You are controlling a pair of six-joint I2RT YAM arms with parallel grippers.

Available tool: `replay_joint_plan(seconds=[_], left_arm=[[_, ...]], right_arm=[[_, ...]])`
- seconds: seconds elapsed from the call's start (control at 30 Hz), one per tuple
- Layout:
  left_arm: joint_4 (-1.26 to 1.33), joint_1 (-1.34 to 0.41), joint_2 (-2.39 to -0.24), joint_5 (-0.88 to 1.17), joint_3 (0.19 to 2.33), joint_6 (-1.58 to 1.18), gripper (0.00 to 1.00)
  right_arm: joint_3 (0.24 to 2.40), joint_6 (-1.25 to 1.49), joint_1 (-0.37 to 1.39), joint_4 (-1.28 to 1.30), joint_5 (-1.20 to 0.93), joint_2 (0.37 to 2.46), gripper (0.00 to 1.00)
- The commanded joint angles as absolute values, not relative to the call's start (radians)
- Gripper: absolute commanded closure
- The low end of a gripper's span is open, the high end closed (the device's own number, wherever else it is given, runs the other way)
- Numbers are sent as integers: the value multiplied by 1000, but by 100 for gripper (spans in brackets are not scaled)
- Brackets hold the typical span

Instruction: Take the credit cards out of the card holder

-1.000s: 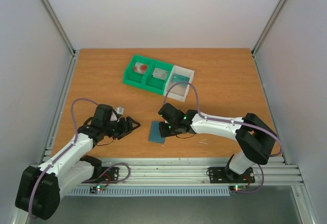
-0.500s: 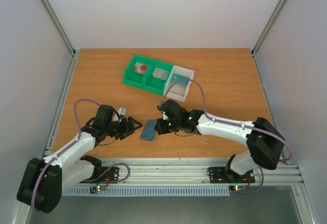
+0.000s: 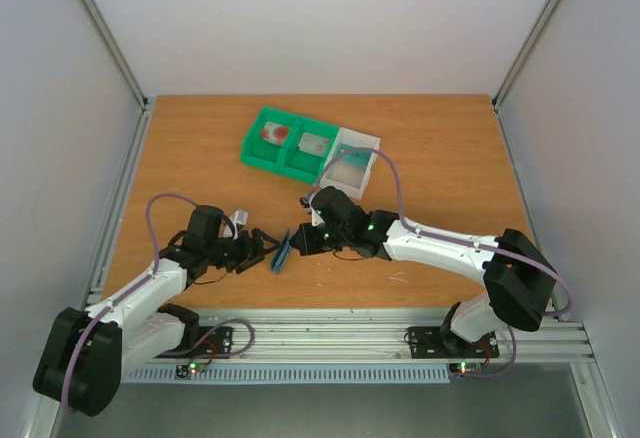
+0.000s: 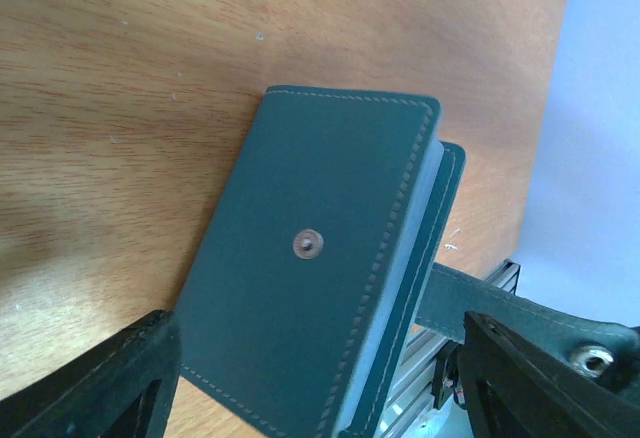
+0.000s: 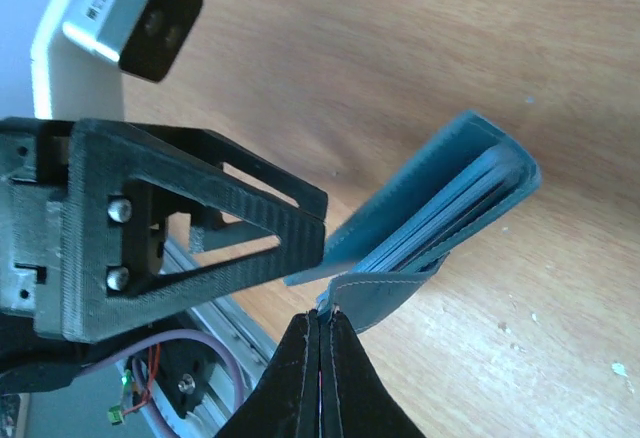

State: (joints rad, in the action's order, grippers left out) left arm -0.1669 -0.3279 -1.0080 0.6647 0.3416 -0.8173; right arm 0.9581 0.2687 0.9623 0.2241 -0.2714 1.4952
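The dark teal card holder (image 3: 281, 253) stands tilted up on edge between my two grippers. My right gripper (image 3: 298, 241) is shut on its strap, seen in the right wrist view (image 5: 322, 316) at the holder's (image 5: 455, 203) open edge. My left gripper (image 3: 266, 249) is open, with one finger on each side of the closed holder (image 4: 320, 258) without touching it; the snap stud faces the left wrist camera. Grey-blue layers show inside the holder; I cannot tell whether they are cards. A pink-red card (image 3: 272, 134), a grey card (image 3: 313, 144) and a teal-green card (image 3: 349, 167) lie in the tray.
The green-and-white bin tray (image 3: 258, 154) sits at the back centre of the wooden table. The aluminium rail (image 3: 330, 333) runs along the near edge, just in front of the holder. My left gripper's black finger (image 5: 200, 218) is close to the right gripper.
My right gripper has pulled the card holder leftward and tipped it from flat onto its edge. It now sits between my left gripper's open fingers. The left arm barely moved.
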Motion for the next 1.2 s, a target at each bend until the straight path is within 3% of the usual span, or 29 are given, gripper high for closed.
replay_joint_plan(seconds=[0.0,0.27,0.53,0.73,0.87,1.0,1.17], left_arm=[[-117,-332,-1019,673,327,-786,24],[-128,-332,-1081,647,332,-746,26],[-131,-331,-1090,640,333,-740,35],[-152,-332,-1097,628,334,-727,55],[-166,-331,-1091,623,338,-723,59],[-170,-332,-1081,628,336,-724,76],[-180,-331,-1071,627,326,-728,79]], right_arm=[[995,285,962,187,-287,1510,99],[951,291,950,200,-278,1499,99],[916,284,927,218,-269,1473,99],[884,283,913,230,-257,1462,99],[856,276,903,247,-238,1457,99],[840,265,891,279,-210,1455,99],[839,239,882,349,-143,1436,99]])
